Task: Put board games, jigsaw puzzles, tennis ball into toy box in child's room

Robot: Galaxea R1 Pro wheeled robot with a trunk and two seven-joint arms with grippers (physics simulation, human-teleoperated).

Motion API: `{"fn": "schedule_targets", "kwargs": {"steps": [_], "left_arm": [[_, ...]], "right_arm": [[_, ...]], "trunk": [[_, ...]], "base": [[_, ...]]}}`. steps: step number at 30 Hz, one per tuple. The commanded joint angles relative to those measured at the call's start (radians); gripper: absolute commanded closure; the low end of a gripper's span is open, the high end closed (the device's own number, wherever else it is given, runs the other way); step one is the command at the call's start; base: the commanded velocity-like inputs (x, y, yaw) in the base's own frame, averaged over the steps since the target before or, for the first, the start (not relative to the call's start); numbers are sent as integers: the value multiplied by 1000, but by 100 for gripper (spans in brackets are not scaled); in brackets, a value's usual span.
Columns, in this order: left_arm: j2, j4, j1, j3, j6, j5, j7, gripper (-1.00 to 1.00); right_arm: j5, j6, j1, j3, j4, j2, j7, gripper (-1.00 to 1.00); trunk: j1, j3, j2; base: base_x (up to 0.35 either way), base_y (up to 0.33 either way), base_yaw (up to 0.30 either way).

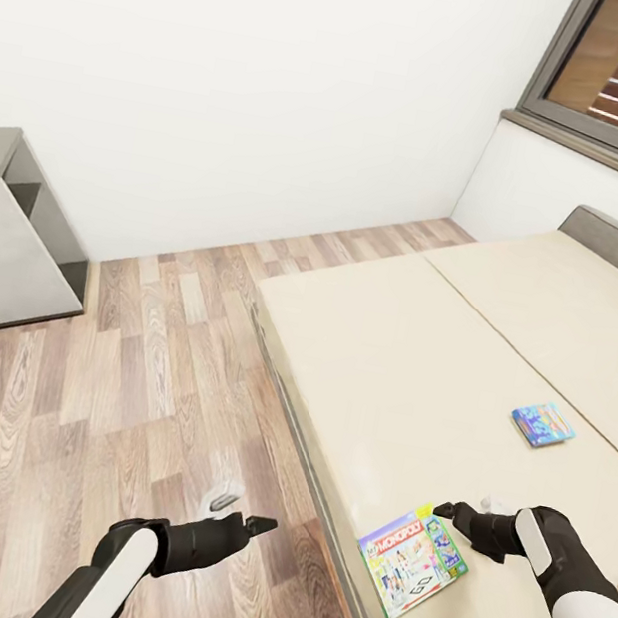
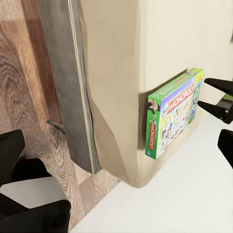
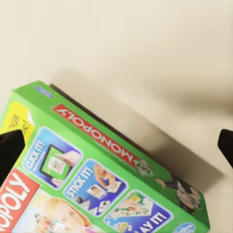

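While the green game box (image 1: pixel 412 560) lies near the bed (image 1: pixel 420 369) edge, the right gripper (image 1: pixel 447 513) hovers beside it, fingers wide. A blue game box (image 1: pixel 542 424) sits farther up the mattress. The left gripper (image 1: pixel 247 519) hangs over the wood floor (image 1: pixel 78 410), fingers wide.

Monopoly board game (image 1: pixel 412 560): green edges, white and red logo, multicoloured cartoon panels
Second board game (image 1: pixel 542 424): blue, multicoloured print
Bed (image 1: pixel 440 373): plain beige mattress, grey headboard
Floor (image 1: pixel 111 396): brown woodgrain planks

My right wrist view cuts off the Monopoly box (image 3: pixel 97 179) at its edge. The small blue box (image 1: pixel 542 424) farther up the bed (image 1: pixel 420 369) is too small to read.
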Motion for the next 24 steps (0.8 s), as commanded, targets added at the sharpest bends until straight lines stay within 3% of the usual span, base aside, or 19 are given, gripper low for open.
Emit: {"fn": "schedule_targets", "kwargs": {"steps": [1,12,24], "left_arm": [[0,0,0,1,4,-4,-5,-100],[6,18,3,10,-3,-11,-8,-100],[45,119,9,11,-99,-13,-12,-100]], "right_arm": [[9,5,0,-5,-1,0,8,-100],[9,5,0,-3,0,2,8,-100],[9,5,2,2,0,5,8,-100]], "trunk": [[0,-2,0],[0,-13,0],[0,-15,0]], "base": [[0,0,0],[0,0,0],[-1,0,0]]}}
